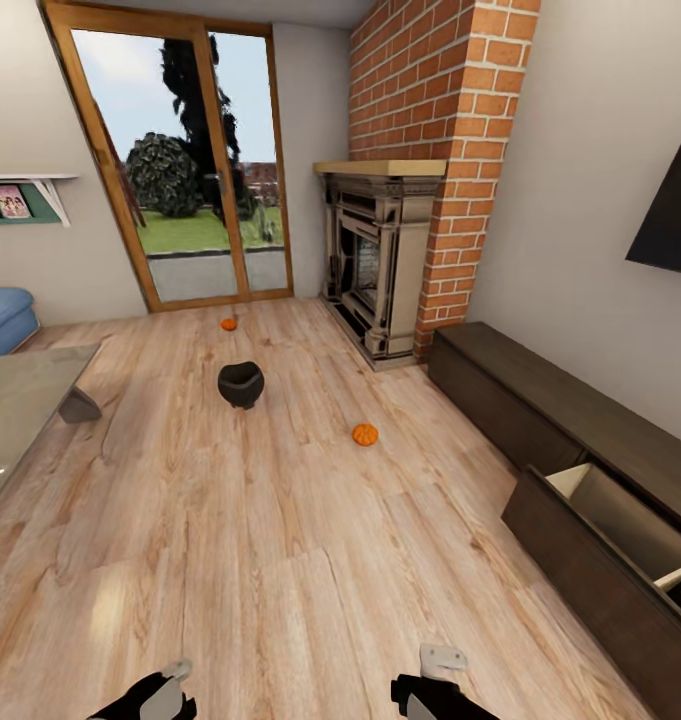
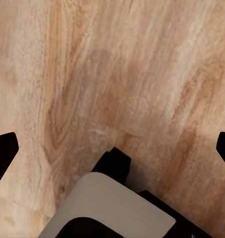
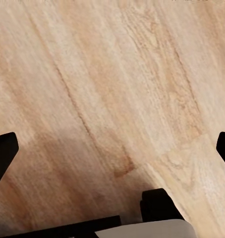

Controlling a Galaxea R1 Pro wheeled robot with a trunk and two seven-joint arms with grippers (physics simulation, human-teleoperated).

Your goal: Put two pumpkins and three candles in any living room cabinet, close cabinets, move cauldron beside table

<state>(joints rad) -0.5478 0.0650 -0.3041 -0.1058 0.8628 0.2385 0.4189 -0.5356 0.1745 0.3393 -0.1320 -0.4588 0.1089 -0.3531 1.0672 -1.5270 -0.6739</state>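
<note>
Head view, far left: a glass-topped low table (image 1: 20, 400) with a dark wedge foot stands on the pale wood plank floor (image 1: 280, 560); a blue cushioned seat (image 1: 2, 318) sits behind it.
Left gripper (image 2: 112, 148): hangs low over bare planks; its dark fingertips sit at opposite edges of the left wrist view, spread wide, with nothing between them.
Far pumpkin (image 1: 228, 324): small, round, ribbed and orange, on the floor near the glass patio door (image 1: 195, 160).
Cauldron (image 1: 241, 384): squat black round pot with a wide mouth, on the floor between the two pumpkins, near the table but apart from it. Likely rigid and the heaviest item; the rim looks the best hold.
Near pumpkin (image 1: 365, 434): same orange ribbed kind, right of the cauldron. Probably light, firm and apt to roll; grip across its middle.
Right gripper (image 3: 112, 148): also over bare floor, fingers wide apart, carrying nothing.
Fireplace (image 1: 375, 260): grey surround under a red brick chimney.
Cabinet (image 1: 580, 420): long, low, dark brown, along the right wall; the nearest drawer (image 1: 620, 520) is pulled out, its pale interior showing.
Candles: none identifiable.
</note>
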